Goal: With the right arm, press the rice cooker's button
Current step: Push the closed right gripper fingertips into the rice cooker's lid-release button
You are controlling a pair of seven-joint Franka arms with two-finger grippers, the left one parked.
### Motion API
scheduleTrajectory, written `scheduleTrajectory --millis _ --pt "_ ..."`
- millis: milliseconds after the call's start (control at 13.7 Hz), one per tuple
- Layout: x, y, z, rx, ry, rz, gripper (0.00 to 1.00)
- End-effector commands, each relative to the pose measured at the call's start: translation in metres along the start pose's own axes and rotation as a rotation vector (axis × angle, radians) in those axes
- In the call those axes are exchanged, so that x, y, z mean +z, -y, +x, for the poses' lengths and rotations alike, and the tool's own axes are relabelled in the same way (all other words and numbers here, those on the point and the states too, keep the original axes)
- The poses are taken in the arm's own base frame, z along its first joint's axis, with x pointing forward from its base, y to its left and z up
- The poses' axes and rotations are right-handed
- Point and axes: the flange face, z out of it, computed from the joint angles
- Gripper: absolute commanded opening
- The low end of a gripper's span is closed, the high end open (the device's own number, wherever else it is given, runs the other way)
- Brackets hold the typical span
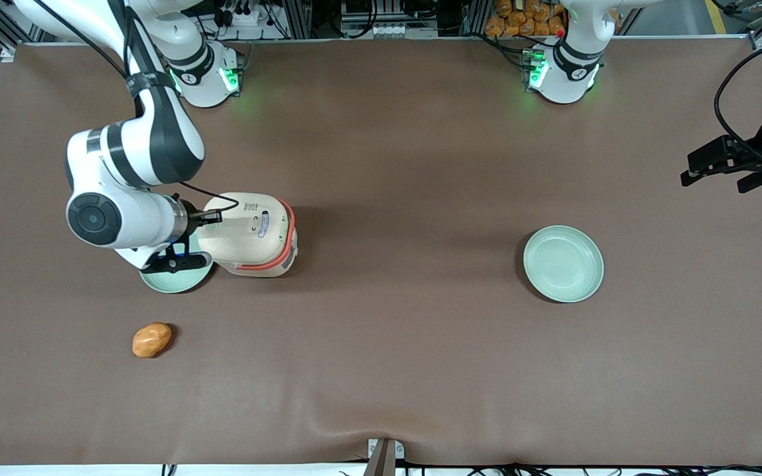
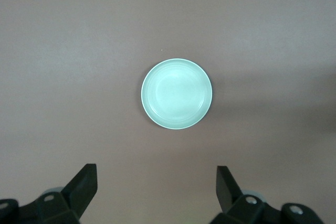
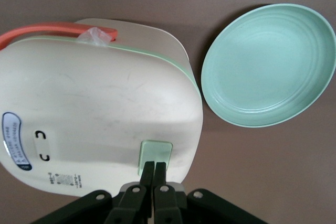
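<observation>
The cream-beige rice cooker (image 1: 255, 233) with its orange-red band stands on the brown table toward the working arm's end. In the right wrist view its lid (image 3: 100, 114) fills much of the frame, with the pale green square button (image 3: 157, 149) at the lid's edge. The right arm (image 1: 133, 152) reaches down beside the cooker. My gripper (image 1: 214, 217) is at the lid's edge. In the right wrist view the gripper (image 3: 154, 166) is shut, holds nothing, and its fingertips hover over the button's lower edge.
A pale green plate (image 1: 176, 277) lies right beside the cooker, partly under the wrist; it also shows in the right wrist view (image 3: 270, 64). An orange-brown lump (image 1: 151, 339) lies nearer the front camera. A second green plate (image 1: 563, 263) lies toward the parked arm's end.
</observation>
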Motion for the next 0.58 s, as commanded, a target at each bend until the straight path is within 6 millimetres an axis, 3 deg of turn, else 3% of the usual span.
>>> scheduleTrajectory --millis 0,510 --pt "0.007 0.005 0.003 0.007 0.005 0.010 0.06" --pt "0.023 0.005 0.013 0.009 0.015 0.004 0.05"
